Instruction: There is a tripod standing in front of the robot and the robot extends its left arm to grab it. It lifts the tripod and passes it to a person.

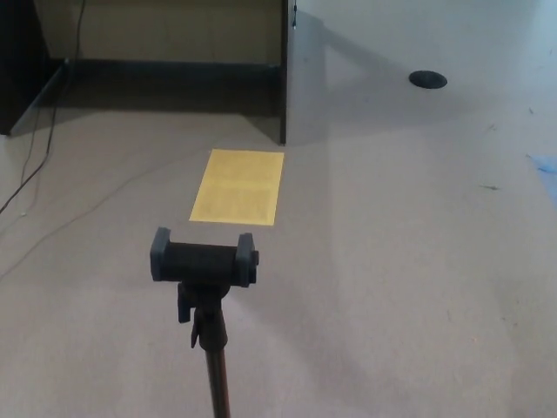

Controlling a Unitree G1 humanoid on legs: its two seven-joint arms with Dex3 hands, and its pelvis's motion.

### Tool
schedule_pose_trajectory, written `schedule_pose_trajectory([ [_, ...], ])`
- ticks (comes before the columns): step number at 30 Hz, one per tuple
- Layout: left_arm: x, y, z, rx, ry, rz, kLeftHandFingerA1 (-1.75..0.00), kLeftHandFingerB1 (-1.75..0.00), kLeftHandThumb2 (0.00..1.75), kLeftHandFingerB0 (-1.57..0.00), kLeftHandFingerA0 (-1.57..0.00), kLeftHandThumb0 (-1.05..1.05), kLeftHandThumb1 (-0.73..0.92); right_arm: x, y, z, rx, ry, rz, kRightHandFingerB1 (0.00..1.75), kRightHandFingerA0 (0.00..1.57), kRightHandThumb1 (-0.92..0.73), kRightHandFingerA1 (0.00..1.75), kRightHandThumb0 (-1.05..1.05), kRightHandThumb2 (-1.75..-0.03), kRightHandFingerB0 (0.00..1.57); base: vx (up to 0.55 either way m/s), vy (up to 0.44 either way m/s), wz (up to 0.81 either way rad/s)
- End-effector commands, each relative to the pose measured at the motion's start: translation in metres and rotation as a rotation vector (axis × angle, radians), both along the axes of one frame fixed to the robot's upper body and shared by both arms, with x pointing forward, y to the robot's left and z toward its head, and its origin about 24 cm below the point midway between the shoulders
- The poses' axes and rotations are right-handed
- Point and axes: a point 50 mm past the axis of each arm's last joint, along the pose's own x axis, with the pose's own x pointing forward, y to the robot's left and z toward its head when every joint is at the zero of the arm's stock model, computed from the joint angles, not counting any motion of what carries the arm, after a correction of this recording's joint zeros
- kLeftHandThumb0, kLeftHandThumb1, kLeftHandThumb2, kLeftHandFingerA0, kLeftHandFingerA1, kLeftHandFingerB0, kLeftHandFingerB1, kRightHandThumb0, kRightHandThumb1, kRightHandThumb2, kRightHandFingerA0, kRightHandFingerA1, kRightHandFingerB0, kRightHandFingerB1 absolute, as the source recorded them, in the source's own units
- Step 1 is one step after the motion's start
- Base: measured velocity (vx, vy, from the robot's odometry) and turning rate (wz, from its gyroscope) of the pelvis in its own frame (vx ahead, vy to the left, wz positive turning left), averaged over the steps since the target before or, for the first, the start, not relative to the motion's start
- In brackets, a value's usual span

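One black tripod with phone clamp head [204, 261] stands upright on grey carpet floor [409, 261], near a yellow rectangular sheet [238, 185]; neither robot hand visible, finger state undeterminable

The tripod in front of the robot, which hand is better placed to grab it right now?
Probably left, but barely. No robot hand shows in the head view, so neither is visibly closer. The tripod stands upright, its phone clamp left of picture centre, which is the robot's left side.
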Motion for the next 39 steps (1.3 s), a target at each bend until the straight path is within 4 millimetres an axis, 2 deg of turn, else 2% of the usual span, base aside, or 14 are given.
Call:
schedule_pose_trajectory([
  [1,0.0,0.007,0.015,-0.009,-0.125,-0.085,-0.38,-0.3,0.78,-0.12,-0.01,-0.64,0.41,0.0,-0.009,0.01,0.001,-0.083,0.049,0.33,0.45,-0.8,0.35,-0.7,-0.65,0.39,0.0,0.0,0.0],
  [3,0.006,0.005,0.018,-0.018,-0.148,-0.114,-0.35,-0.32,0.8,-0.08,-0.01,-0.59,0.36,-0.001,-0.008,0.009,-0.005,-0.087,0.059,0.34,0.45,-0.81,0.36,-0.68,-0.64,0.39,0.0,0.0,0.0],
  [4,0.011,0.003,0.021,-0.036,-0.168,-0.126,-0.26,-0.24,0.54,-0.1,-0.07,-0.66,0.45,0.0,-0.007,0.009,-0.006,-0.088,0.058,0.33,0.45,-0.81,0.36,-0.69,-0.64,0.39,0.0,0.0,0.0],
  [6,0.019,-0.002,0.025,-0.058,-0.199,-0.148,-0.26,-0.25,0.54,-0.09,-0.04,-0.67,0.44,0.0,-0.007,0.009,-0.01,-0.086,0.061,0.33,0.46,-0.81,0.36,-0.69,-0.65,0.39,0.0,0.0,0.0],
  [7,0.033,-0.009,0.032,-0.098,-0.251,-0.186,-0.11,-0.22,0.78,-0.08,0.0,-0.62,0.39,0.001,-0.007,0.009,-0.005,-0.094,0.062,0.34,0.46,-0.81,0.36,-0.7,-0.65,0.39,0.0,0.0,0.0],
  [13,0.075,-0.032,0.06,-0.063,-0.38,-0.305,-0.06,-0.11,0.81,-0.04,0.0,-0.71,0.42,0.001,-0.005,0.009,0.001,-0.099,0.059,0.33,0.46,-0.8,0.36,-0.72,-0.65,0.39,0.0,0.0,0.0],
  [15,0.095,-0.045,0.073,-0.12,-0.433,-0.34,0.0,-0.04,0.77,-0.03,0.0,-0.69,0.42,0.001,-0.005,0.009,0.011,-0.102,0.054,0.33,0.44,-0.8,0.36,-0.71,-0.64,0.38,0.0,0.0,0.0],
  [16,0.101,-0.049,0.078,-0.108,-0.444,-0.358,-0.04,-0.07,0.78,-0.03,0.0,-0.69,0.41,0.001,-0.005,0.009,0.016,-0.106,0.054,0.33,0.43,-0.75,0.37,-0.74,-0.67,0.36,0.0,0.0,0.0],
  [18,0.111,-0.055,0.086,-0.08,-0.46,-0.391,-0.05,-0.07,0.79,-0.03,0.0,-0.71,0.42,0.002,-0.005,0.009,0.009,-0.107,0.056,0.33,0.45,-0.8,0.36,-0.72,-0.65,0.39,0.0,0.0,0.0],
  [22,0.137,-0.084,0.108,-0.125,-0.518,-0.436,-0.11,-0.12,0.79,-0.02,0.0,-0.65,0.39,0.003,-0.005,0.009,0.012,-0.108,0.053,0.33,0.44,-0.75,0.36,-0.72,-0.66,0.36,0.0,0.0,0.0],
  [29,0.151,-0.113,0.121,-0.118,-0.543,-0.496,-0.18,-0.16,0.81,-0.04,0.0,-0.64,0.37,0.002,-0.004,0.009,0.017,-0.111,0.055,0.33,0.44,-0.75,0.36,-0.74,-0.66,0.37,0.0,0.0,0.0],
  [30,0.152,-0.116,0.121,-0.123,-0.538,-0.503,-0.18,-0.16,0.81,-0.02,0.0,-0.65,0.37,0.002,-0.004,0.009,0.009,-0.11,0.06,0.33,0.45,-0.8,0.35,-0.71,-0.65,0.39,0.0,0.0,0.0],
  [32,0.152,-0.122,0.12,-0.142,-0.534,-0.525,-0.17,-0.14,0.8,-0.01,0.0,-0.65,0.38,0.001,-0.004,0.009,0.015,-0.11,0.059,0.33,0.44,-0.75,0.36,-0.72,-0.66,0.36,0.0,0.0,0.0],
  [39,0.149,-0.133,0.114,-0.173,-0.532,-0.563,-0.16,-0.13,0.8,-0.01,0.0,-0.66,0.39,0.0,-0.006,0.009,0.016,-0.108,0.057,0.34,0.46,-0.8,0.36,-0.72,-0.64,0.39,0.0,0.0,0.0],
])
